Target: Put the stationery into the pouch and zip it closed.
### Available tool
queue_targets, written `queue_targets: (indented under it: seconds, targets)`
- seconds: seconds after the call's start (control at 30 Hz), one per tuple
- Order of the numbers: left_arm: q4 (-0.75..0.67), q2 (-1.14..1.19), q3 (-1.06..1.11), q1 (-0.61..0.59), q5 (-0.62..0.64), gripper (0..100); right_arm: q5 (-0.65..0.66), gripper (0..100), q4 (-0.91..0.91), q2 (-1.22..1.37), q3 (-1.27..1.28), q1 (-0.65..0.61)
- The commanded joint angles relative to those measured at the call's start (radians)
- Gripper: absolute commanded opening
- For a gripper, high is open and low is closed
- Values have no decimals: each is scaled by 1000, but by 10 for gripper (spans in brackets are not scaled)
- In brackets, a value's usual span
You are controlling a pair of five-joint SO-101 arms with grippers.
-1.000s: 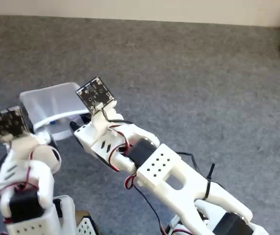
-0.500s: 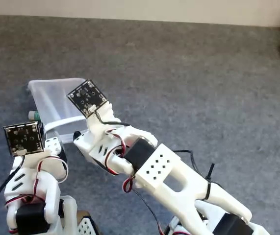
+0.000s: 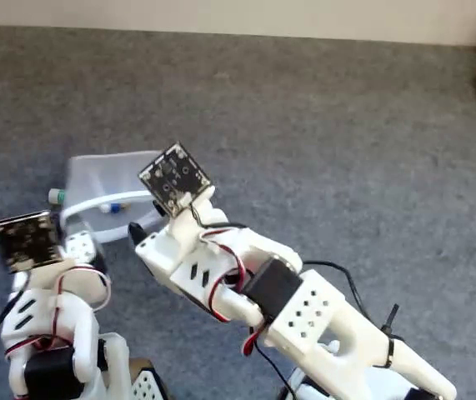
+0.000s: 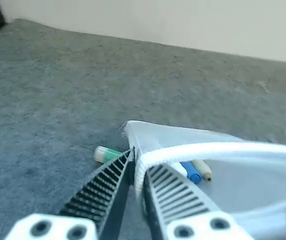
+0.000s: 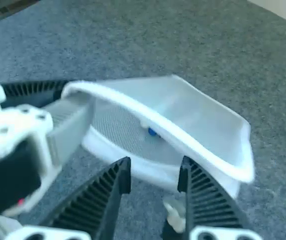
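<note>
Translucent pouch [image 3: 108, 179] is held up over the grey tabletop [image 3: 329, 117], toward its left edge, mouth open. We see the left hand [image 4: 135, 160] clamped on the white zipper rim at 1 corner of the pouch. The right hand [image 5: 153, 172] has its fingers apart, just short of the pouch's near rim. A blue pen [image 4: 190, 174] lies inside, and a green-capped stick [image 4: 105, 153] rests on the tabletop below the clamped corner.
</note>
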Motion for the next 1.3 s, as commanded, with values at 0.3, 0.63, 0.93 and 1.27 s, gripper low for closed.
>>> queue_targets:
  seconds: [0.3,0.63,0.93,1.27]
  targets:
    - [-120,-13,-25,-282,115,14,12,163,-1,76,-8,-42]
    - [-141,-12,-31,-380,137,14,14,163,-12,331,-107,2]
    - [-164,-10,-73,-499,138,14,14,165,-13,478,-196,58]
    - [-164,-15,-148,-713,138,13,14,166,-8,730,-501,58]
